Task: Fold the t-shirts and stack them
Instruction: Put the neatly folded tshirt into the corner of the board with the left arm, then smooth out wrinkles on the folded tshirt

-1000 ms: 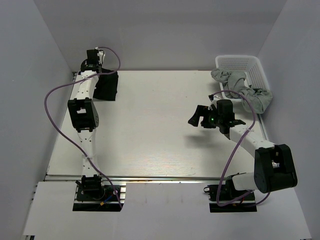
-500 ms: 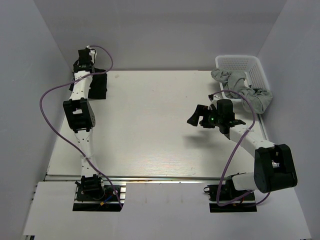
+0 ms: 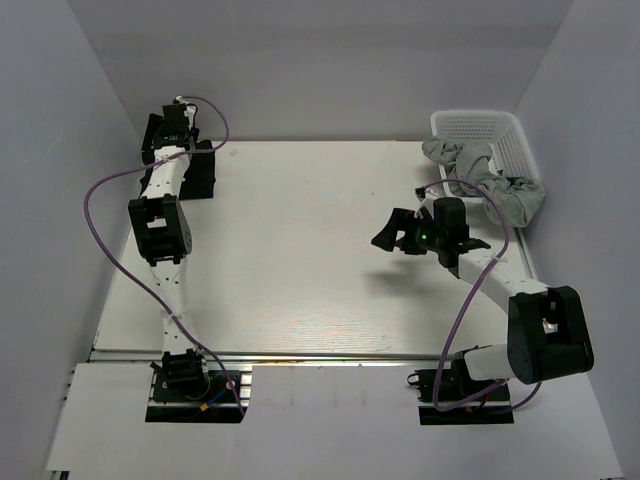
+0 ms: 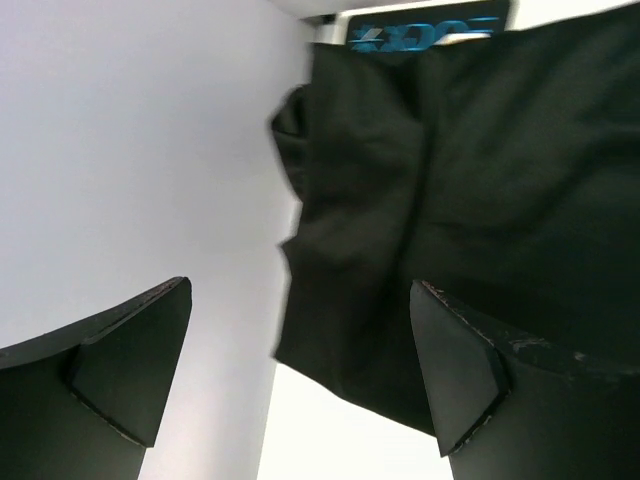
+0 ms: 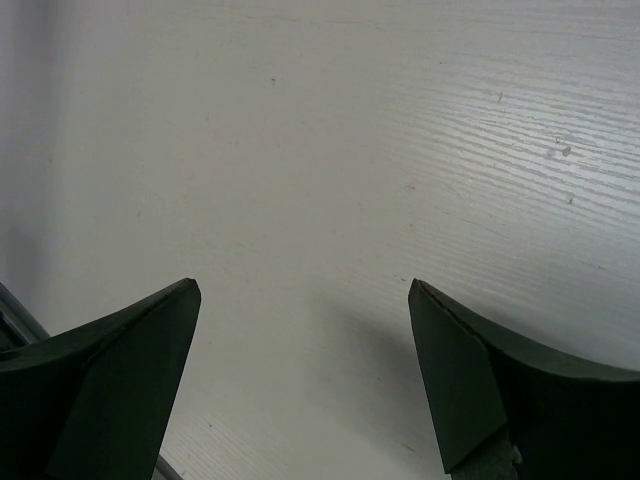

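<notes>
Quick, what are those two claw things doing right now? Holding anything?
Left end effector: open, holding nothing; the black t-shirt sits beyond it.
Right end effector: open, holding nothing, over the table.

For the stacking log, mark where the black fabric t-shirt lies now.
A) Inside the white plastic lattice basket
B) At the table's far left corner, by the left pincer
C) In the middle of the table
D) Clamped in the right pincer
B: the black fabric t-shirt sits at the far left corner of the white wooden table, just ahead of the open left pincer; the right pincer holds nothing.
</notes>
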`<state>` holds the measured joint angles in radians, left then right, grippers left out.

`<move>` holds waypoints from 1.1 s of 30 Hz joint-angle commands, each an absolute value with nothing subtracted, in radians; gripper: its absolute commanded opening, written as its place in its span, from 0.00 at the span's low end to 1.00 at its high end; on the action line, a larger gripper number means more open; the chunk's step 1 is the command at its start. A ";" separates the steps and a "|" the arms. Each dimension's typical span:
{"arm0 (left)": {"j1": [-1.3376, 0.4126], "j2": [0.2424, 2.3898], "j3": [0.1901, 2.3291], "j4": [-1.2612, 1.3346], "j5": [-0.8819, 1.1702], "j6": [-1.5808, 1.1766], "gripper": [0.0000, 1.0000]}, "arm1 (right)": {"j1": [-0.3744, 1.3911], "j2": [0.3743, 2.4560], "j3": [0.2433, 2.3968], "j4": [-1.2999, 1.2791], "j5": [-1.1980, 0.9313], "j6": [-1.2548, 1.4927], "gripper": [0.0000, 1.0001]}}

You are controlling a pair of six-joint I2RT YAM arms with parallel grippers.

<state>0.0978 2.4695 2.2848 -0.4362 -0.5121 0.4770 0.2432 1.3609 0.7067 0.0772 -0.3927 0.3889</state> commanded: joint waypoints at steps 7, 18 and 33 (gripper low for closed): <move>0.080 2.296 2.252 -0.453 -0.266 0.359 1.00 | 0.241 1.286 0.669 0.135 -0.408 0.396 0.90; 0.172 2.364 2.329 -0.272 0.308 0.092 0.57 | 0.244 1.318 0.676 0.175 -0.405 0.429 0.90; 0.270 2.508 2.250 0.071 0.318 -0.272 0.00 | 0.244 1.404 0.752 0.164 -0.449 0.434 0.90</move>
<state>0.2512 2.5950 2.2311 0.0051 0.3637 -0.2417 0.2436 1.4071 0.6941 0.1509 -0.4511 0.4442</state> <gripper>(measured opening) 0.025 0.904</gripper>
